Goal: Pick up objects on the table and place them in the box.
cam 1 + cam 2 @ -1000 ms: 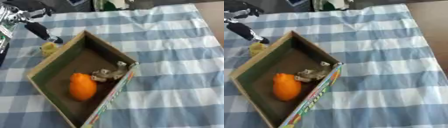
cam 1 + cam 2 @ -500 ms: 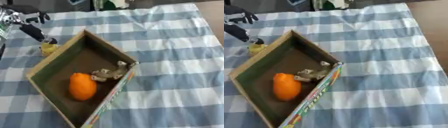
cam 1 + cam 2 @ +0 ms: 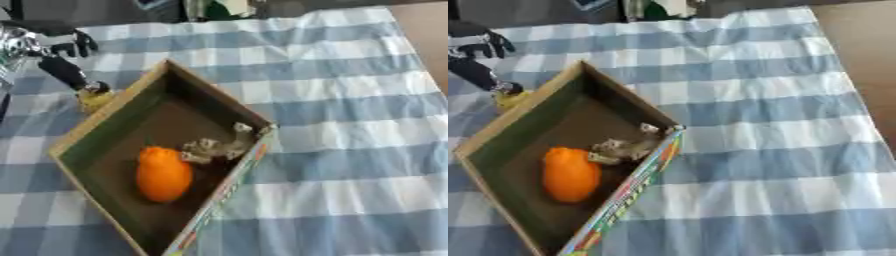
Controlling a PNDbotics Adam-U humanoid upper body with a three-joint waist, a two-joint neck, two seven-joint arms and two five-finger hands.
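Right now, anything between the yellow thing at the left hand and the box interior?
Only the box's near wall. The small yellow thing sits just outside it, under the left hand; it must be lifted over. Inside, an orange object and a pale object leave free floor.

Paired head views, steeply downward

I see even, soft daylight, moderately bright. Whole picture blurred; checks of tablecloth smeared, edges fuzzy. Inside of box dim, its walls shading floor toward 9 o'clock. Orange object saturated, no hard highlight. Glint on silver of left hand at 10 o'clock. Band at 12 o'clock dark, indistinct.
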